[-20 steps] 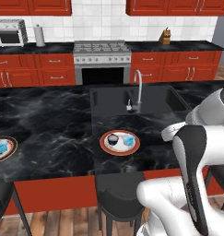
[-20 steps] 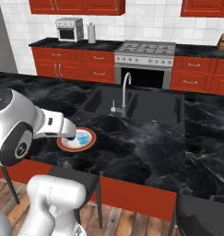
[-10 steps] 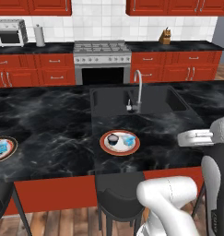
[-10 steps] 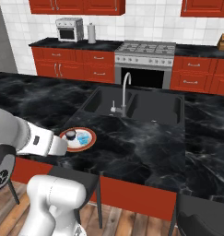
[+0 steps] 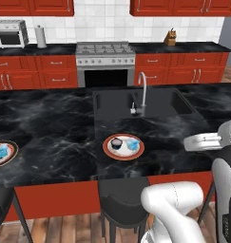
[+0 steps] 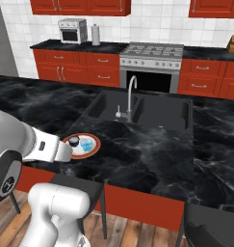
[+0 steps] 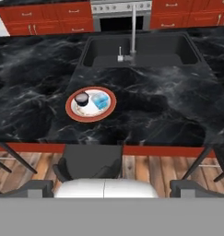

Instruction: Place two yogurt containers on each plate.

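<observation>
the round flat plate with the red-orange rim and pale centre (image 5: 123, 146) is sitting on the black marble island counter (image 5: 55, 133), near its front edge and just in front of the dark sunken sink (image 5: 143, 102) with its curved silver tap (image 5: 143, 92). two small tubs are resting on it side by side: a dark grey-black round yogurt container (image 5: 116, 143) on the left and a light blue yogurt container with a whitish top (image 5: 132, 144) on the right, close together. in the hand view the same plate (image 7: 91, 104) is lying left of centre with both tubs on it.

a second red-rimmed plate (image 5: 3, 154) is sitting far to the left on the counter, cut by the picture's edge, carrying a light blue tub (image 5: 0, 151); whether a second tub is lying there is too small to tell.

the gripper (image 7: 111, 189) is hanging off the counter's near edge, above a dark stool seat (image 7: 88, 163), its dark fingertips (image 7: 34, 189) standing wide apart with nothing between them.
</observation>
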